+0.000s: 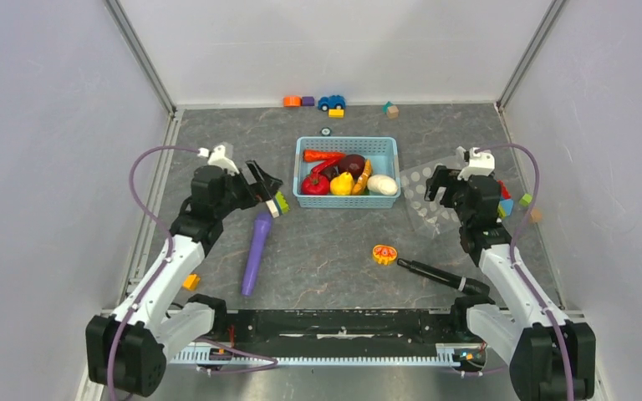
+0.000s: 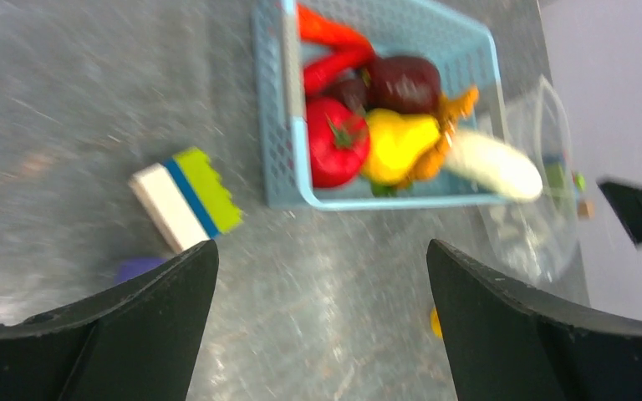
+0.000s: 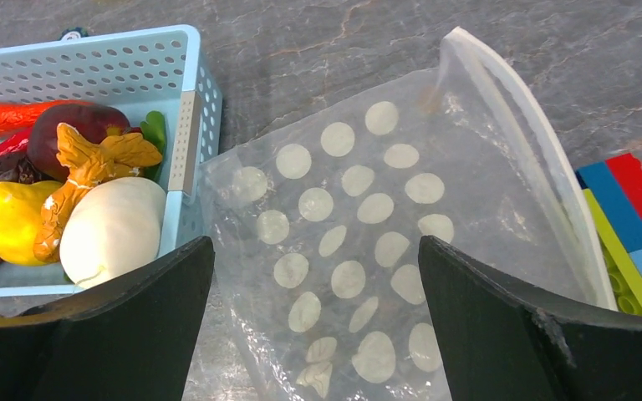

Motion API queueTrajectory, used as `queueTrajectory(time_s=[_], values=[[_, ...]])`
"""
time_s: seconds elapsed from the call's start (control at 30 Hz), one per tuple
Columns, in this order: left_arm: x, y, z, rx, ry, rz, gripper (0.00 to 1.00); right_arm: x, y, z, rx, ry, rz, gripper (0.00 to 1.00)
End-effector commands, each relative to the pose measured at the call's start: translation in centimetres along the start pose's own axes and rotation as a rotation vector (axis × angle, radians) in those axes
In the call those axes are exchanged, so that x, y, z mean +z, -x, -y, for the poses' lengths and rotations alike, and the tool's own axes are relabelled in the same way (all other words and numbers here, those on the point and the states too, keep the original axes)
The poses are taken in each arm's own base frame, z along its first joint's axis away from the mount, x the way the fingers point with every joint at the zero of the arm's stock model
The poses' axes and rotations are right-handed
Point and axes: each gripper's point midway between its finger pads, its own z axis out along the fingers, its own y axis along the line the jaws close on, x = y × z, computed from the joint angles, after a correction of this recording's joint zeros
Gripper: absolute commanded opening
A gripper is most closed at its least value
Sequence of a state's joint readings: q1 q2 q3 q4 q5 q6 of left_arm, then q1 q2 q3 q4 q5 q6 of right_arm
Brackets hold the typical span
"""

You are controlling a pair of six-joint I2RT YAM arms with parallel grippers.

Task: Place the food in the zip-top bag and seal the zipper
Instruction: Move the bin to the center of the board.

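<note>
The toy food lies in the light-blue basket (image 1: 304, 147): carrot (image 1: 322, 154), chili, maroon ball (image 1: 352, 162), tomato (image 1: 315, 185), yellow pepper (image 1: 342, 184) and egg (image 1: 382, 185). The clear dotted zip-top bag (image 1: 425, 194) lies flat right of the basket, its zipper strip (image 3: 525, 154) along the right edge, mouth partly gaping. My right gripper (image 1: 435, 185) is open and empty above the bag (image 3: 359, 217). My left gripper (image 1: 269, 185) is open and empty, left of the basket (image 2: 280, 142), above a white, blue and green block. The egg (image 3: 113, 230) and tomato (image 2: 337, 142) show in the wrist views.
A long purple toy stick (image 1: 256, 251) lies below the left gripper, with a white, blue and green block (image 2: 185, 199) beside it. An orange slice (image 1: 384, 254) and a black tool (image 1: 435, 275) lie in front. Coloured blocks (image 3: 631, 225) lie right of the bag. Small toys (image 1: 331, 103) sit at the back.
</note>
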State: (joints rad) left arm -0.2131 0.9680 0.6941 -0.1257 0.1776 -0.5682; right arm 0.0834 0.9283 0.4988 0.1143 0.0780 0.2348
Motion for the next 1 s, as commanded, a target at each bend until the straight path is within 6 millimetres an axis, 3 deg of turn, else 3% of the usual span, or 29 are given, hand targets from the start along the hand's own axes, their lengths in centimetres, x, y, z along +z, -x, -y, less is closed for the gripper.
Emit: queueTrajectory(time_s=[0.0, 0.2, 0.3, 0.47, 0.6, 0.7, 0.97], values=[[0.9, -3.7, 4.4, -0.024, -0.174, -0.116, 1.00, 1.0, 1.9, -0.8, 0.010, 0.017, 0.000, 0.98], [2.7, -11.0, 8.2, -0.023, -0.249, -0.306, 1.00, 2.0, 2.6, 0.3, 0.048, -0.065, 0.005, 0.98], [4.0, -12.9, 8.9, -0.058, -0.283, -0.340, 1.00, 2.1, 2.9, 1.0, 0.036, -0.098, 0.015, 0.98], [7.7, -13.3, 8.8, -0.076, -0.255, -0.323, 1.00, 2.2, 2.3, 2.5, 0.058, -0.152, -0.003, 0.98], [11.2, -12.6, 8.8, -0.096, -0.219, -0.274, 1.00, 2.5, 2.0, 3.7, 0.081, -0.173, -0.017, 0.98], [14.0, -11.9, 8.5, -0.111, -0.176, -0.253, 1.00, 2.8, 1.5, 5.6, 0.110, -0.215, -0.040, 0.98], [19.3, -8.3, 7.0, -0.126, -0.122, -0.174, 1.00, 3.6, -0.4, 9.3, 0.150, -0.264, -0.147, 0.98]])
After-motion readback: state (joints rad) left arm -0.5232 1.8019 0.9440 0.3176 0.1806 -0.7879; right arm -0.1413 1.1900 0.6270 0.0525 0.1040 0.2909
